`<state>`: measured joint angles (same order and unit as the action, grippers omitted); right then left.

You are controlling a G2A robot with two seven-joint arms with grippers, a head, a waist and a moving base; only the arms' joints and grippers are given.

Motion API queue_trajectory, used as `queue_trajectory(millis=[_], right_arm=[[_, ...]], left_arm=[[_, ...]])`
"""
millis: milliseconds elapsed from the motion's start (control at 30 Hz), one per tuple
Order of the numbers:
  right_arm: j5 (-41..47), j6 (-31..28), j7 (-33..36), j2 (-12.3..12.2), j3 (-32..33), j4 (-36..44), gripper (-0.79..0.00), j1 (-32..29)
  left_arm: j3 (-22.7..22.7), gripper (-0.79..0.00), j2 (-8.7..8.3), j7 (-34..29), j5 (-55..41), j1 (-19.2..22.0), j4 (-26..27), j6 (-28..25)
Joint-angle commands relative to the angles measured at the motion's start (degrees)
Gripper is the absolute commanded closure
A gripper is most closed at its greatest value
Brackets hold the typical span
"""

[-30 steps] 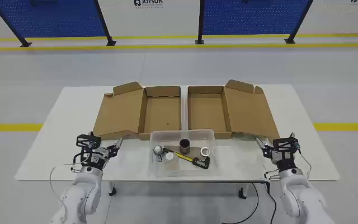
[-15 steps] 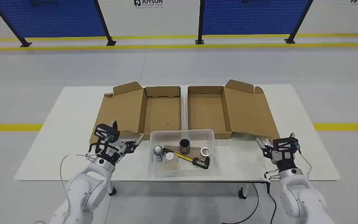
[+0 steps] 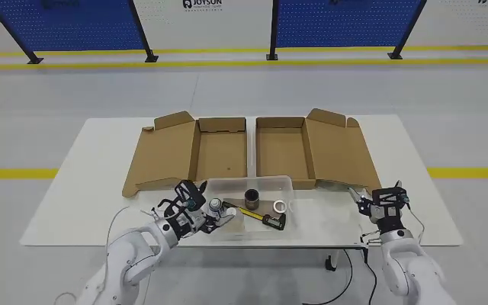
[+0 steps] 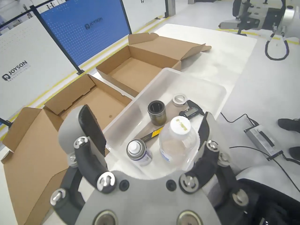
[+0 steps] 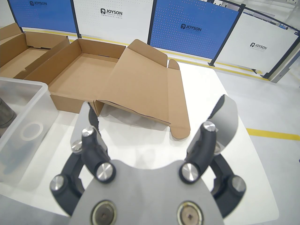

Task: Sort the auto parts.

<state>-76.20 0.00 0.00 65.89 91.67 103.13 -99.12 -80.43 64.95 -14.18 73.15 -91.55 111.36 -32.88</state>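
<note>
White table (image 3: 91, 152): left gripper (image 3: 215, 203), wide open and empty, at the lower-left corner of the clear bin (image 3: 248, 180). Looks like the first pick; next, straddle the spray can (image 4: 138, 149). Right gripper (image 3: 376, 197) gapes, empty.

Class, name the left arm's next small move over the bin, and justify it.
Probably lower the open left gripper around the spray can, nudging away from the clear bottle: both stand between its fingers in the bin, and nothing is held.
</note>
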Motion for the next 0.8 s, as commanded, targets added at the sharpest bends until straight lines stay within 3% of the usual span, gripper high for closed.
queue_trajectory(millis=[0,267,767], right_arm=[[0.0,0.0,0.0,0.0,0.0,0.0,-0.785,0.0],[0.0,0.0,0.0,0.0,0.0,0.0,-0.785,0.0],[0.0,0.0,0.0,0.0,0.0,0.0,-0.785,0.0]], left_arm=[[1.69,-0.785,0.11,-0.23,0.76,0.57,-1.22,0.44],[6.41,-0.785,0.55,-1.16,2.83,3.12,-6.32,2.76],[9.02,-0.785,0.56,-2.31,2.25,4.8,-9.57,2.15]])
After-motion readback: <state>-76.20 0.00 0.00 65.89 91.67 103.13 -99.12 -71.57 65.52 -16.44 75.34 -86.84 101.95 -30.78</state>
